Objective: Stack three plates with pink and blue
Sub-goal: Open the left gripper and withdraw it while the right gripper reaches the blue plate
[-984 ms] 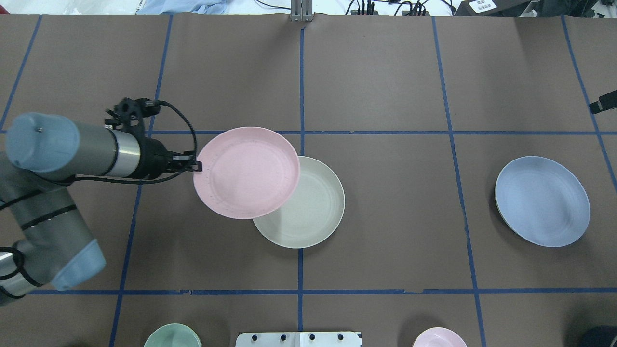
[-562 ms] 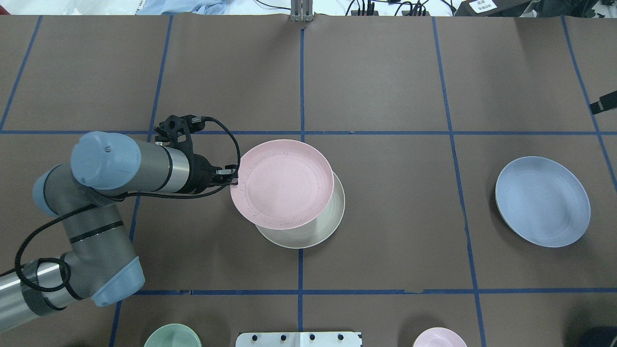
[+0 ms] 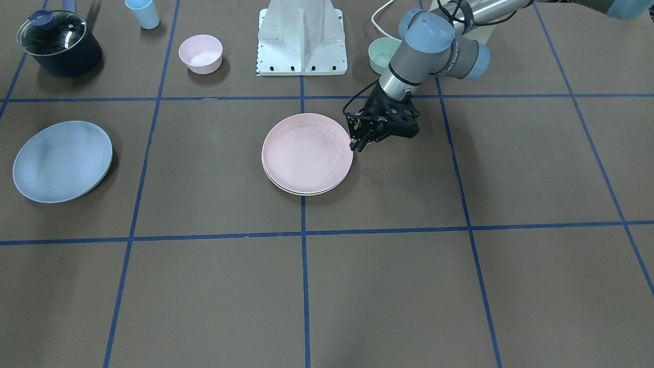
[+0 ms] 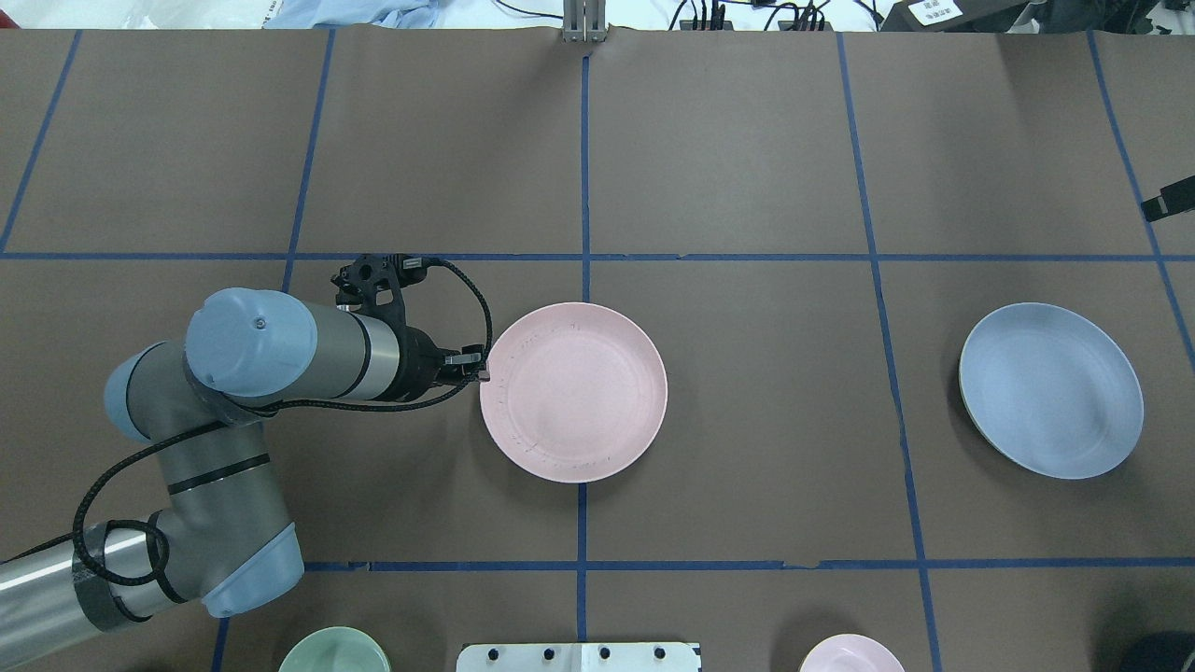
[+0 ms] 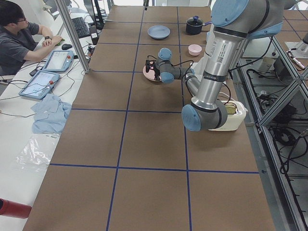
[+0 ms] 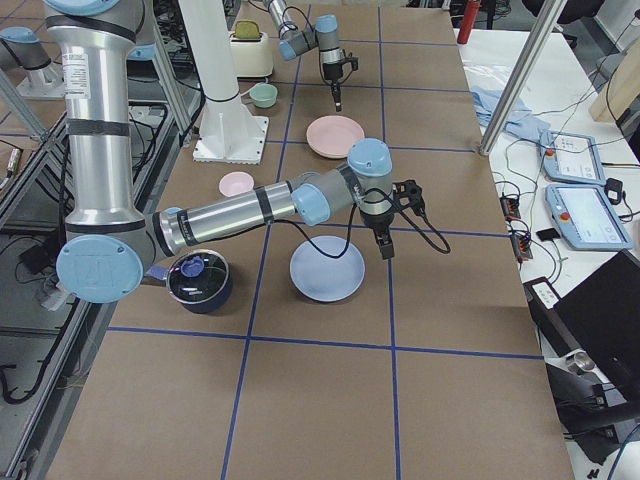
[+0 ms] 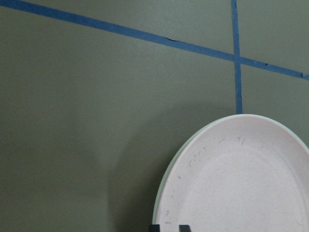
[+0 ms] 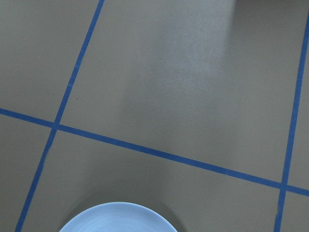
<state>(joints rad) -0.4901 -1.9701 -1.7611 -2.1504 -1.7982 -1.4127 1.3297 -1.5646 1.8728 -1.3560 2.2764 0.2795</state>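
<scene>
Overhead exterior: the pale pink matte round plate [image 4: 574, 392] is lying near the middle of the brown table [image 4: 747, 168] and is covering the plate under it almost fully. The left pincer [image 4: 483, 373] is touching its rim on the robot's left side. The light blue matte round plate [image 4: 1050, 390] is lying alone, well apart, on the robot's right.

Exterior front-facing: a thin edge of the cream-white round plate [image 3: 306, 193] is showing under the pink one. So, in my judgement, two plates are sitting stacked and the blue one is not yet added.

Left wrist-mounted: the two tips of the left pincer are standing close together, one outside the pink rim and one inside, and it is seeming to let go of this rim. The plates are looking stiff, light and not very slippery, I think. The sloping rim is offering the only hold, and a plate held at one edge is probably wanting to tilt.

Right wrist-mounted: the table cover is looking flat and matte, with blue tape lines [image 8: 164, 154] crossing it.

Exterior right: the right pincer [image 6: 385, 248] is hanging over the table just beside the blue plate; whether it is open, I cannot tell. On the table nothing is standing between this plate and the stack.
</scene>
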